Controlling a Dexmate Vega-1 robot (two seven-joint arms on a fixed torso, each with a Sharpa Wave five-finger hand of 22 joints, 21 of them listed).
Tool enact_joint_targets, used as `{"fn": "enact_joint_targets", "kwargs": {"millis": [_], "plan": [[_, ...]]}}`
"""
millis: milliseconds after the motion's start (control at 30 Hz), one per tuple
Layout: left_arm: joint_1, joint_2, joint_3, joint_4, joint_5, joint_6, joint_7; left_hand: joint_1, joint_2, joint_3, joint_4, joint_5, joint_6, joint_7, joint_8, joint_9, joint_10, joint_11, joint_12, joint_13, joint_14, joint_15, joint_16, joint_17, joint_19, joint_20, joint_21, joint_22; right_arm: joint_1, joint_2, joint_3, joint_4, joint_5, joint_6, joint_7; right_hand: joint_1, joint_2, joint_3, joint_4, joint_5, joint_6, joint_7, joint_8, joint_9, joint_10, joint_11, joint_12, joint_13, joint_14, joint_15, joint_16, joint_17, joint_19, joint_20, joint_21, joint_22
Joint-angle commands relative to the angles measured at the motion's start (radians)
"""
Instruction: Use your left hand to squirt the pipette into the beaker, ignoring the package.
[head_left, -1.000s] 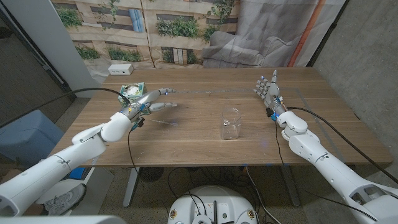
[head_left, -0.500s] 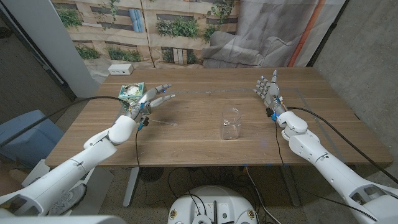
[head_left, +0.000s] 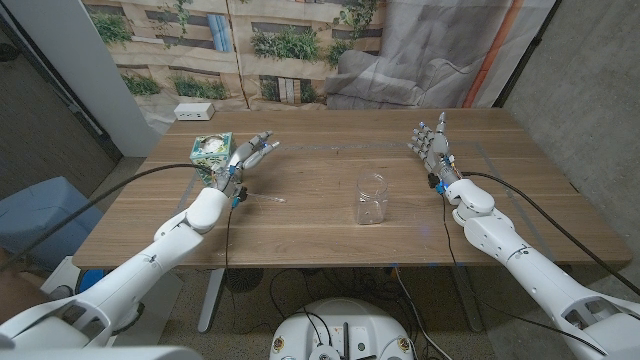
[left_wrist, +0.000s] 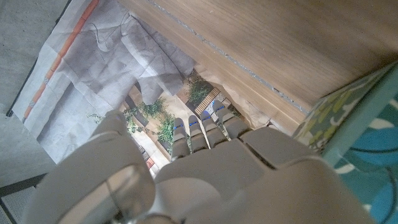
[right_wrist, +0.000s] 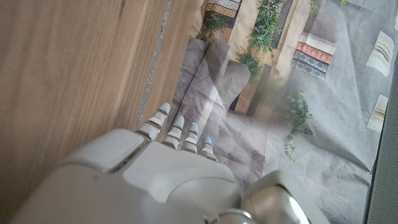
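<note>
A clear glass beaker (head_left: 371, 197) stands upright near the middle of the wooden table (head_left: 330, 235). A thin clear pipette (head_left: 268, 198) lies on the table to the beaker's left, with nothing touching it. My left hand (head_left: 245, 160) is beyond the pipette, fingers stretched out and apart, right beside the green and teal package (head_left: 211, 148); it holds nothing. The left wrist view shows my left hand (left_wrist: 199, 168) with the package (left_wrist: 354, 130) close alongside. My right hand (head_left: 432, 145) stands upright at the right, fingers spread and empty, also seen as right hand (right_wrist: 168, 168).
A white power strip (head_left: 194, 111) lies at the table's far left corner. A printed backdrop and a grey sheet hang behind the far edge. Black cables trail from both arms over the table's sides.
My left hand has swung away from the pipette toward the far left and now sits against the package, which has stayed as it was. The beaker, pipette and right hand stayed put.
</note>
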Motion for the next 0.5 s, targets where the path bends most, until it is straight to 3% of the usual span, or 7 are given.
{"fn": "enact_joint_targets", "kwargs": {"millis": [33,500], "plan": [[-0.039,-0.105,0.005,0.13,-0.097,-0.082,0.016,-0.013,0.003,-0.002,0.008,0.004,-0.01,0.007,0.0,0.001,-0.008,0.003,-0.002,0.003,-0.008,0.004,0.0,0.003,-0.01,-0.022,-0.003,0.003,-0.001,-0.001,0.0,0.0,0.0,0.0,0.0,0.0,0.059,-0.008,-0.001,0.005,0.001,-0.009,0.003,0.002,-0.006,-0.005,0.002,0.002,-0.009,-0.083,0.006,0.004,0.008,0.002,-0.004,0.005],[0.057,-0.165,-0.022,0.038,-0.164,-0.038,0.117,-0.036,0.015,0.001,0.012,0.007,0.007,0.017,0.013,0.002,0.001,0.005,0.007,0.003,0.002,0.009,0.007,0.002,-0.006,-0.019,0.003,0.002,0.0,0.0,0.0,0.001,0.0,0.001,0.001,0.0,0.059,-0.008,-0.001,0.004,0.001,-0.008,0.004,0.002,-0.002,-0.005,0.004,0.002,-0.006,-0.084,0.007,0.004,0.008,0.002,-0.003,0.005]]}}
